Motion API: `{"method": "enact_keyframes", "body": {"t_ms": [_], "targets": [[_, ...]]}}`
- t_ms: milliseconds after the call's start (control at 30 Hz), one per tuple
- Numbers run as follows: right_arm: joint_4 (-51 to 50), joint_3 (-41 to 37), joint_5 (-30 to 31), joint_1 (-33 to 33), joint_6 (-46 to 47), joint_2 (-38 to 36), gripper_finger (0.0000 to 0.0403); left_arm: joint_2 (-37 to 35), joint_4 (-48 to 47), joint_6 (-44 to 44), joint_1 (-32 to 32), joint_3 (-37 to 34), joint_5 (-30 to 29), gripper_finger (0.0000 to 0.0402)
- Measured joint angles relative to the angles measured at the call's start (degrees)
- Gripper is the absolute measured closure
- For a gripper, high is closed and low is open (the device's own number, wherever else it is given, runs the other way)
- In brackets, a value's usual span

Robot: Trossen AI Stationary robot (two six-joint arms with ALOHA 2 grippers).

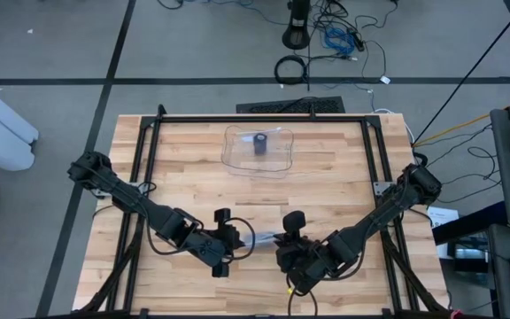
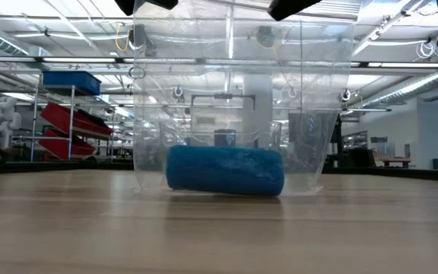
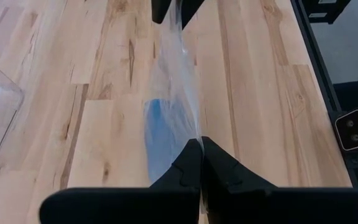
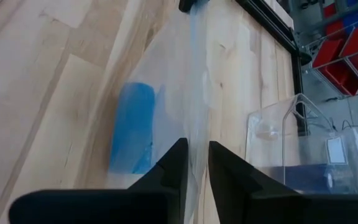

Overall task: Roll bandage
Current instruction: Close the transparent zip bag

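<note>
The bandage [image 2: 225,170] is a short blue roll lying on its side inside a clear plastic bag [image 2: 234,91], which stands upright on the wooden bench [image 1: 193,168] near its front edge, between the two arms. The left gripper [image 3: 200,146] has its jaws pressed together, pinching one top corner of the bag; the right gripper [image 4: 196,152] has its jaws nearly together with the bag's film passing between them, though whether they truly grip it is hard to say. Farther back, mid-bench, sits a clear plastic tray [image 1: 259,152] holding a small dark cylinder [image 1: 260,143] (seen through the bag in the low view). The bag's wrinkled film veils the roll from both wrist views
</note>
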Motion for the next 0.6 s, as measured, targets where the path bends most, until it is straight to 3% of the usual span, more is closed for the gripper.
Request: {"method": "enact_keyframes", "body": {"t_ms": [600], "targets": [[0.0,0.0,-0.6,-1.2,-1.4,0.3,0.0361,0.0,0.0,0.0,0.0,0.0,0.0,0.0402]]}}
